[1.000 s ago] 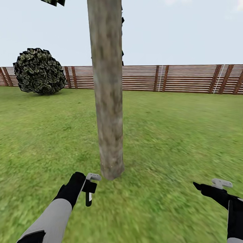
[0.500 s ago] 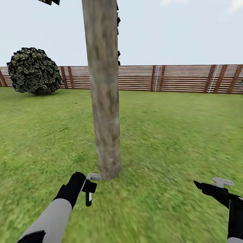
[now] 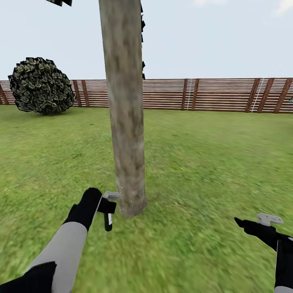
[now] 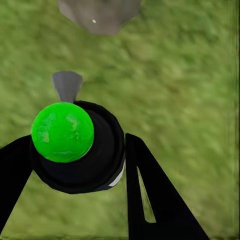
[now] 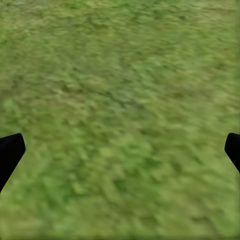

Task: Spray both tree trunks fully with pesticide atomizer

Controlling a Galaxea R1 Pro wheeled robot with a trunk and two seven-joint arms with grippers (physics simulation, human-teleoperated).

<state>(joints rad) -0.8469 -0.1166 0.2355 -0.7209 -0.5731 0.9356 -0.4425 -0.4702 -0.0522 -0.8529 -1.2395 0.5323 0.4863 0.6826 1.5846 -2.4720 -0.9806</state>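
1. Wide green lawn point(image 3: 211, 162) as the floor of the garden, ringed at the back by a brown slatted fence point(image 3: 211, 94) under a pale sky.
2. Thick grey-brown tree trunk point(image 3: 124, 110), mottled with pale patches, upright in the middle of the head view, base planted in the grass just ahead of the left arm.
3. Round dark bush point(image 3: 40, 86) at the far left, in front of the fence.
4. Left gripper point(image 3: 106, 208) low and close beside the trunk's base, fingers point(image 4: 155, 200) pinching the pesticide atomizer point(image 3: 108, 221).
5. Right gripper point(image 3: 244, 223) well apart to the right, above bare grass; in the right wrist view, black fingertips point(image 5: 10, 152) at opposite edges, spread wide, nothing between.
6. Atomizer point(image 4: 75, 147) in the left wrist view: black round body, bright green cap, grey nozzle toward the trunk point(image 4: 100, 15).
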